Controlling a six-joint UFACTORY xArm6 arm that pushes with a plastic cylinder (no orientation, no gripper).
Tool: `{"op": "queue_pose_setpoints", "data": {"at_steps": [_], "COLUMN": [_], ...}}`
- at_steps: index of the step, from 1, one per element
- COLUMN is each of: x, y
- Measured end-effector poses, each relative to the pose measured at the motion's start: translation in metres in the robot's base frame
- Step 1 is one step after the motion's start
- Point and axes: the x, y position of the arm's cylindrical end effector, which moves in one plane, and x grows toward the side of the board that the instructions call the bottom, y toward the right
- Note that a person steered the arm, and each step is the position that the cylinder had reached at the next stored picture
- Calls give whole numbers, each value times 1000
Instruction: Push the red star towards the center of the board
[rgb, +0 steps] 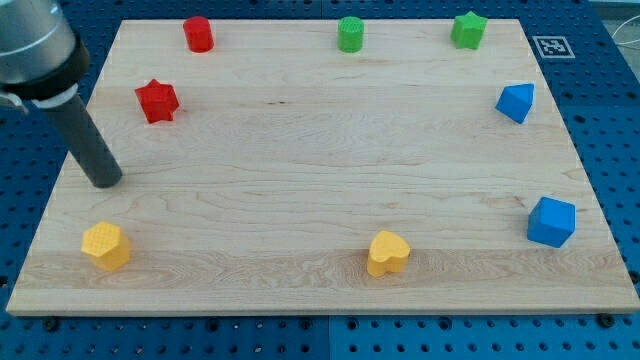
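The red star (157, 100) lies on the wooden board (320, 170) near the view's upper left. My tip (105, 181) rests on the board below and to the left of the star, apart from it. The dark rod slants up from the tip toward the view's top left corner. A yellow block (106, 245) lies below the tip near the bottom left corner.
A red cylinder (198, 34), a green cylinder (350, 34) and a green star (467, 29) line the top edge. A blue block (516, 102) and a blue cube (551, 221) sit at the right. A yellow heart (387, 253) sits near the bottom edge.
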Motion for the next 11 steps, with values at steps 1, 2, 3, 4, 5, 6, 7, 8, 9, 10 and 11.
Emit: {"op": "queue_pose_setpoints", "data": {"at_steps": [1, 2, 3, 4, 5, 6, 7, 8, 9, 10, 11], "x": [-25, -53, -56, -56, -56, -57, -57, -57, -62, -72, -98], "y": [-16, -18, -18, -18, -18, -18, -18, -18, -25, -35, -35]}}
